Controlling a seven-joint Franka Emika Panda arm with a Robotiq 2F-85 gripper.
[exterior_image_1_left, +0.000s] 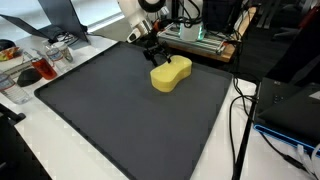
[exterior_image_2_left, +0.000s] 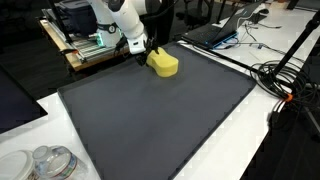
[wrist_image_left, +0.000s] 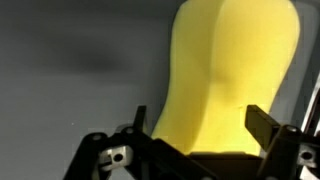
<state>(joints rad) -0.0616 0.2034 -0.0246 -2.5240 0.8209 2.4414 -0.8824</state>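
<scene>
1. The gripper hung over the mat's far edge, with its fingers spread about one end of the sponge and not clamped on it.
2. The step looked like an approach to grasp. The next move would call for settling squarely, then closing across the sponge's width.
3. The mat's far edge lay close behind. Towards its middle there was open room.

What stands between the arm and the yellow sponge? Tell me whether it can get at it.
Probably yes. The jaws stand open right at one end of the yellow sponge, and the wrist view shows it lined up in the gap between them. Nothing else lies near it on the dark mat.
</scene>
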